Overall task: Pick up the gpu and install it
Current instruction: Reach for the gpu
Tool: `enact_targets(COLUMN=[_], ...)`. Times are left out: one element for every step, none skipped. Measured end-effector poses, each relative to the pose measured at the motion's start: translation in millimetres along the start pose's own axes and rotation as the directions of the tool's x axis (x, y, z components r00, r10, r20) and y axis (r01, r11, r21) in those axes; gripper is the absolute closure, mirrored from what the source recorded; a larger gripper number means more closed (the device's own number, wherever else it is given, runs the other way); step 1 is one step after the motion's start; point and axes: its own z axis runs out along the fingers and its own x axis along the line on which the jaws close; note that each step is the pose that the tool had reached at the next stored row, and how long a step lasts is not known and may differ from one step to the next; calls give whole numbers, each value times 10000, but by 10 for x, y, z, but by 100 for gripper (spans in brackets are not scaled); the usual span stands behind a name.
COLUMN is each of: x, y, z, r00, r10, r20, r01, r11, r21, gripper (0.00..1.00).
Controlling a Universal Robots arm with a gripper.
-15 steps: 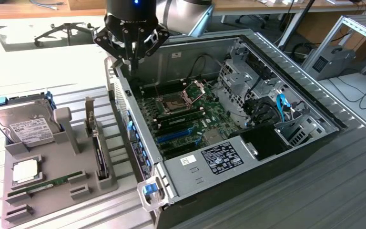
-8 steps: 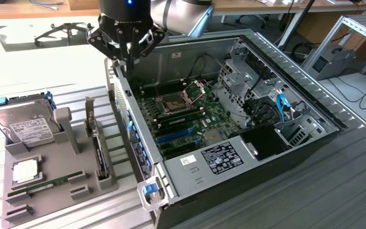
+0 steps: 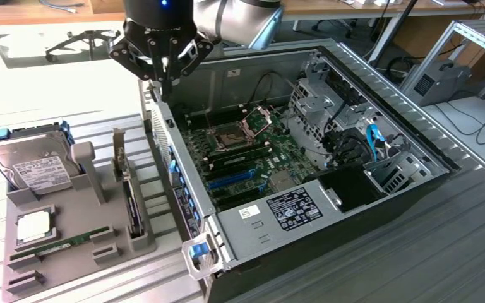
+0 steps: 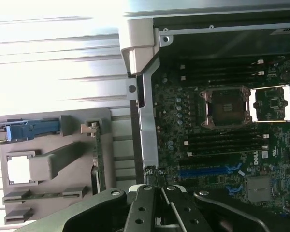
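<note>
In the exterior view the hand [image 3: 164, 82] hangs with its fingers pressed together and nothing between them, above the side wall of the open computer case [image 3: 234, 69]. The gpu [image 3: 129, 189] stands on edge in a slot of the grey holder [image 3: 65, 265] on the worktop [image 3: 444, 252], to the exterior view's left of the case. In the wrist view the closed, empty hand [image 4: 157, 174] is over the case's edge rail [image 4: 147, 140], and the gpu [image 4: 97, 154] stands edge-on in the holder [image 4: 43, 215] just beside that rail.
</note>
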Motion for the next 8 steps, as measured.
enact_targets(x=[8, 17, 29, 45, 63, 82, 105, 122], y=[0, -1, -2, -3, -5, -6, -8, -9], z=[0, -1, -1, -2, -2, -3, -3, -4], r00=[10000, 10000, 10000, 10000, 10000, 10000, 10000, 10000], r10=[0, 0, 0, -1, 0, -1, -2, -1], r20=[0, 0, 0, 1, 2, 4, 6, 7], r01=[0, 0, 0, 1, 0, 1, 2, 1], r11=[10000, 10000, 10000, 10000, 10000, 10000, 10000, 10000], r21=[0, 0, 1, 0, 0, 0, 0, 0], gripper=[89, 89, 89, 89, 89, 89, 89, 89])
